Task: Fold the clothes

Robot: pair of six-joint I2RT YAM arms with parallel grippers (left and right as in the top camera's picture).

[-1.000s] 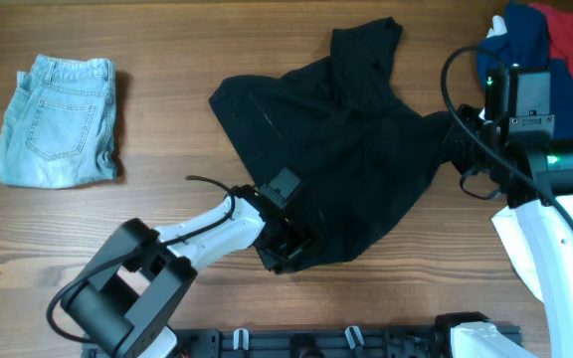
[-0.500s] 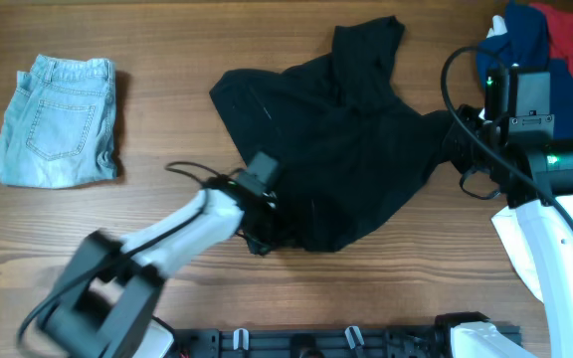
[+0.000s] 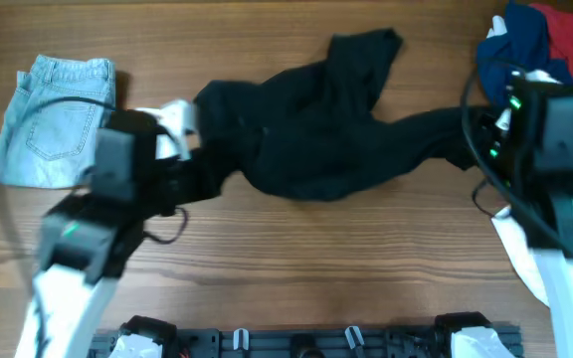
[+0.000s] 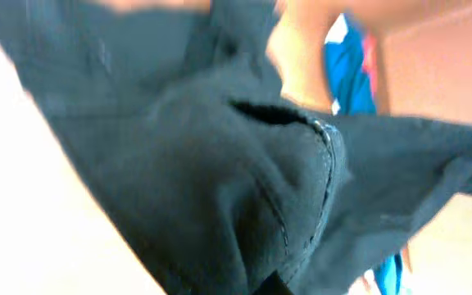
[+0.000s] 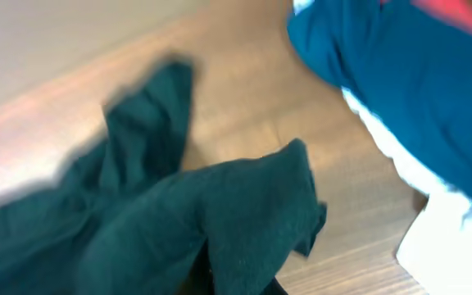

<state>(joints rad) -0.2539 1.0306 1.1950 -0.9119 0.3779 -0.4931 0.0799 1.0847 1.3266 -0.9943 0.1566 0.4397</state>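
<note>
The large black shirt (image 3: 316, 149) is pulled out into a long band across the middle of the table. My left gripper (image 3: 205, 171) is shut on its left end, and dark cloth (image 4: 220, 164) fills the left wrist view, hiding the fingers. At the shirt's right end my right gripper (image 3: 476, 134) is shut on it, with bunched fabric (image 5: 220, 221) draped over the jaws in the right wrist view. One sleeve (image 3: 366, 50) points toward the far edge.
Folded light-blue denim (image 3: 53, 119) lies at the far left, just beyond my left arm. A pile of navy (image 3: 525, 45) and red (image 3: 570, 35) garments sits at the back right corner. The right wrist view shows blue cloth (image 5: 400, 82) over white (image 5: 449, 238).
My left gripper closed on the shirt's near edge, then swung left and away with it, stretching the shirt into a band. The right arm shifted slightly, still gripping.
</note>
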